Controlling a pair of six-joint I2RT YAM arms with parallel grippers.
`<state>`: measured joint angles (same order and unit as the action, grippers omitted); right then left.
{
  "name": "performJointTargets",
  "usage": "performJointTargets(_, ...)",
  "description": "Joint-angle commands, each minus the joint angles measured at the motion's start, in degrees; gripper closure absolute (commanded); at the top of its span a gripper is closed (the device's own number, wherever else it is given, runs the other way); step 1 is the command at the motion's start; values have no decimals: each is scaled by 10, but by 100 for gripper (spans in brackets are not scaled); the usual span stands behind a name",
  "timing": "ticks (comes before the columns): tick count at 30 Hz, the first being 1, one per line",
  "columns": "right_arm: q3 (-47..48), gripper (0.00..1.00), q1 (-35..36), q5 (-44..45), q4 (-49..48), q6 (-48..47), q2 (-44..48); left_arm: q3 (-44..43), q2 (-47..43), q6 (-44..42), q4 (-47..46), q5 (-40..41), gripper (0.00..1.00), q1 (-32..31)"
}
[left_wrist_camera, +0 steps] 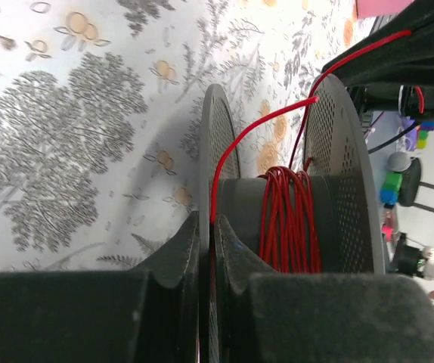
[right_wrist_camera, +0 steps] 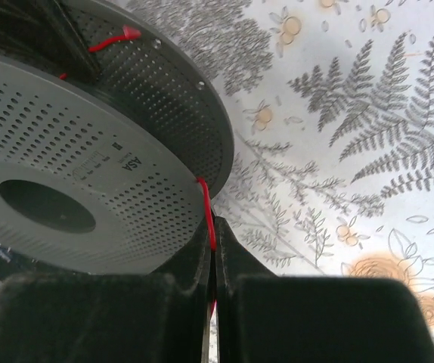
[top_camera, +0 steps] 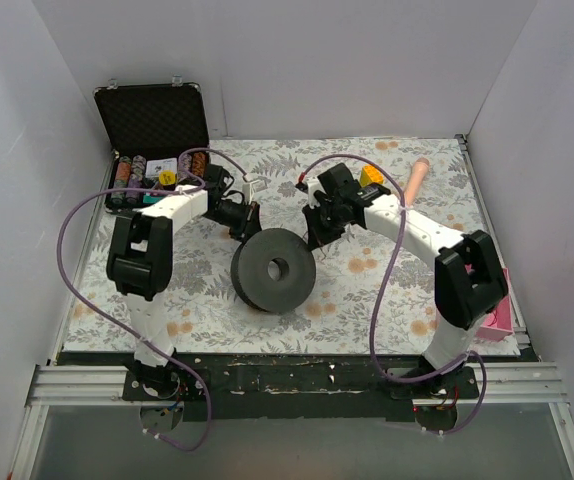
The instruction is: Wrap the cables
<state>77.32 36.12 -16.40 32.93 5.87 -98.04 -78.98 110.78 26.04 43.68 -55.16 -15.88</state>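
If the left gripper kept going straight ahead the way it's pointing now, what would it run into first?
The grey spool: its near flange rim stands directly ahead of the left gripper, which looks shut on the red cable. It seems almost touching, though depth is hard to judge.

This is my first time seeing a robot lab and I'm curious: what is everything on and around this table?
spool: one, dark grey, centre.
wire: many turns, red, coiled on spool, running into both claws.
case: one, black, open, far left corner, chips inside.
box: one, pink, right edge.
stick: one, peach, far right.
tablecloth: one, floral, under everything.
left arm, right arm: two, white and black, near edge.
left claw, right claw: two, black, each shut on wire.
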Motion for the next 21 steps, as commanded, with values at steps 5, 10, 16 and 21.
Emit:
performJointTargets(5,131,99,4,58,-10,-21,-130,-80,111,-9,-63,29,83,-11)
performJointTargets(10,137,99,-3,73,-9,-30,-153,-58,116,5,-142,100,63,-11)
performJointTargets(16,140,99,-4,73,-16,-36,-160,4,73,19,-256,181,43,-11)
performJointTargets(21,143,99,-4,83,-15,-39,-160,58,39,9,-320,204,34,-10)
